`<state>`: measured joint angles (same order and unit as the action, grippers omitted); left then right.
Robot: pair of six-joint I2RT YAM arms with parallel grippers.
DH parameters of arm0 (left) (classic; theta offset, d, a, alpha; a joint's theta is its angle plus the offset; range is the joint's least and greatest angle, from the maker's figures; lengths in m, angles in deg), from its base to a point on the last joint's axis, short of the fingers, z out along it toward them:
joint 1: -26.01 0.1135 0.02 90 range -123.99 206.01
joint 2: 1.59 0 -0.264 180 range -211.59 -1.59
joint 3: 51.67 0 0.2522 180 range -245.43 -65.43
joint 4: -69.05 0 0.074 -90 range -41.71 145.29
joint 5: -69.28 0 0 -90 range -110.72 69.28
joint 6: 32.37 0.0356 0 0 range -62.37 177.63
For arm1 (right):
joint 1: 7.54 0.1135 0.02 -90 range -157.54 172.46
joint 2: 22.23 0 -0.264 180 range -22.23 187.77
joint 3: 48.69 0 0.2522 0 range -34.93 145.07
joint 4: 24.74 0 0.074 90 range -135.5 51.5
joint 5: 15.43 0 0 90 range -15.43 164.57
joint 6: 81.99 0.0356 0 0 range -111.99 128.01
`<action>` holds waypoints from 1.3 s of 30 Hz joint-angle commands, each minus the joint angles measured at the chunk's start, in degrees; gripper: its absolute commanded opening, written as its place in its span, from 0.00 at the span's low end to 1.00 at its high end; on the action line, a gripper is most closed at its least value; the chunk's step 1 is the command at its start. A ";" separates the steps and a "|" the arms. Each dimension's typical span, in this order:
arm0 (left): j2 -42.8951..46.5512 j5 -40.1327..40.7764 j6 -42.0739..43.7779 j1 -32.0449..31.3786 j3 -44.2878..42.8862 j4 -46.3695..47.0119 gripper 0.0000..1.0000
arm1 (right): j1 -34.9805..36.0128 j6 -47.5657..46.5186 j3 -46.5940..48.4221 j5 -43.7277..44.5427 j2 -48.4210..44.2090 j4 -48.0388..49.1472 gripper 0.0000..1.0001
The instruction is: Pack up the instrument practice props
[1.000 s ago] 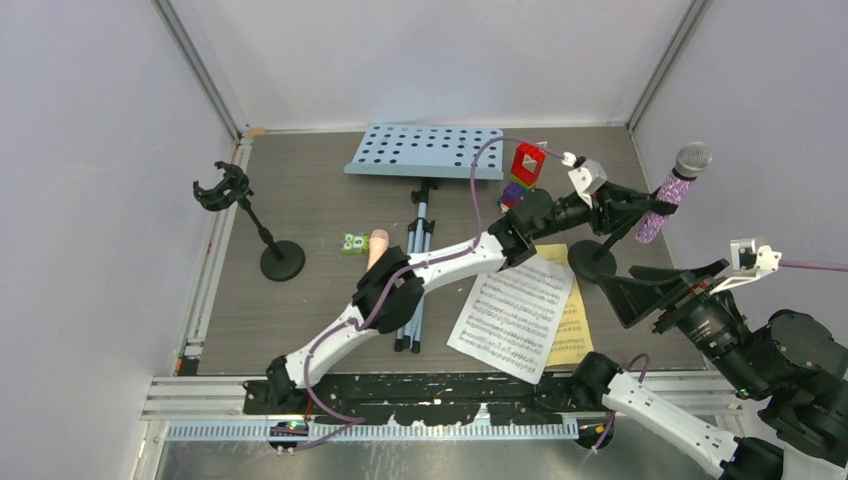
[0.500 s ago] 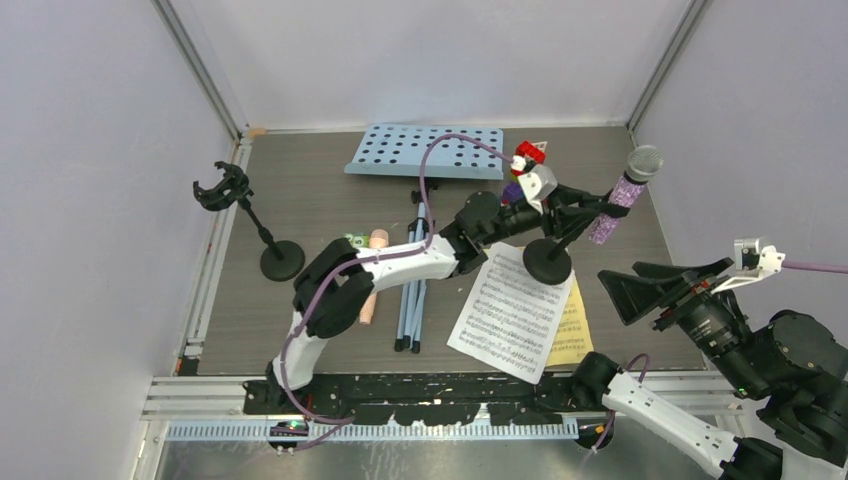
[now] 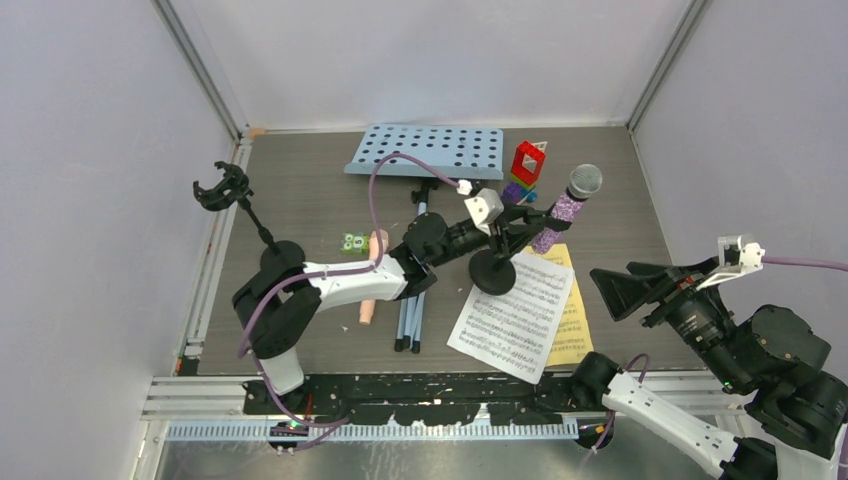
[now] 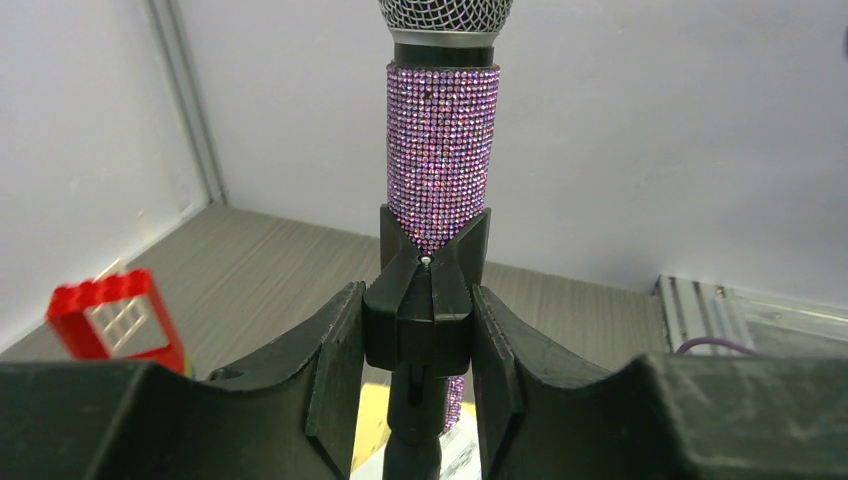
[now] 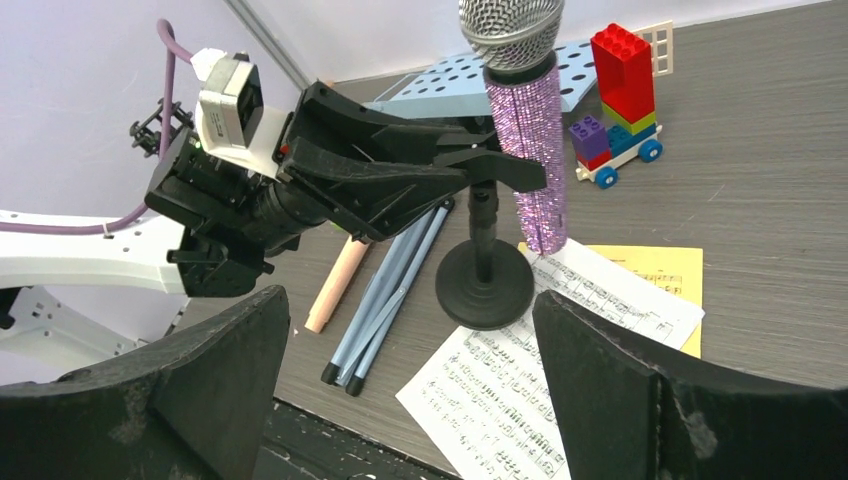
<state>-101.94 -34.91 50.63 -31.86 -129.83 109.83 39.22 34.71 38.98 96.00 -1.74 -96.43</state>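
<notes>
My left gripper [image 3: 520, 226] [image 4: 418, 340] is shut on the clip of a black round-based mic holder [image 4: 418, 318], and the purple glitter microphone [image 3: 560, 208] [image 4: 442, 150] stands upright in that clip. The holder's base [image 3: 492, 272] [image 5: 485, 285] is at the top edge of the white score sheet [image 3: 515, 315], which overlaps a yellow sheet [image 3: 577, 330]. A peach microphone [image 3: 371, 285] lies beside the folded tripod legs [image 3: 410, 305] of the pale-blue rack [image 3: 427, 150]. A second, empty mic holder [image 3: 232, 190] stands at the left. My right gripper [image 3: 640, 288] [image 5: 410, 310] hangs open at the right, holding nothing.
A colourful toy brick car [image 3: 525, 170] stands just behind the held microphone. A small green block [image 3: 352, 241] lies near the peach microphone's head. Grey walls close in the table on three sides; a black rail runs along the near edge.
The left arm has carried the holder with the purple microphone leftward and nearer, from the right side to the middle by the sheets. The right gripper has shifted slightly and stays open.
</notes>
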 commanded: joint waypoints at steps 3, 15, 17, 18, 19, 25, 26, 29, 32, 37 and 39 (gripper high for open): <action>6.48 4.28 0.78 2.42 5.47 14.09 0.00 | 0.00 -0.29 -0.45 2.21 -0.10 0.72 0.96; 7.20 5.84 -0.53 3.37 12.00 17.75 0.00 | -0.01 -0.42 -1.30 2.63 0.08 0.18 0.96; 7.59 6.13 -0.55 3.44 13.00 18.00 0.00 | -0.01 -0.43 -1.39 2.73 0.01 0.10 0.96; 7.89 6.11 -0.55 3.46 13.45 18.00 0.00 | -0.05 -0.46 -1.54 2.71 0.01 0.10 0.96; 8.15 6.30 -0.60 3.46 13.93 17.89 0.00 | -0.01 -0.43 -1.67 2.67 -0.01 0.09 0.96; 11.03 7.18 -1.46 3.46 19.52 17.09 0.33 | -0.01 -0.33 -1.81 2.49 -0.10 -0.01 0.96; 11.58 7.36 -1.63 3.46 20.87 17.03 0.33 | -0.01 -0.33 -1.86 2.55 -0.10 0.00 0.96; 13.69 7.64 -2.15 3.46 24.83 16.94 0.33 | -0.05 -0.33 -2.10 2.58 0.02 0.37 0.96; 15.87 7.83 -2.72 3.46 28.45 16.48 0.34 | -0.02 -0.34 -2.51 2.02 0.30 0.85 0.96; 18.95 7.74 -3.66 3.46 33.42 14.16 0.44 | -0.01 -0.03 -3.39 1.16 0.84 1.91 0.96; 20.14 7.44 -3.99 3.46 34.87 12.90 0.49 | -0.01 0.06 -3.66 0.75 1.08 2.09 0.96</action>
<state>-84.98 -27.79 48.09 -28.49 -96.85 120.02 39.22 34.71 35.74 97.62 -1.74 -97.04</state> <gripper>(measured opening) 0.451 0.957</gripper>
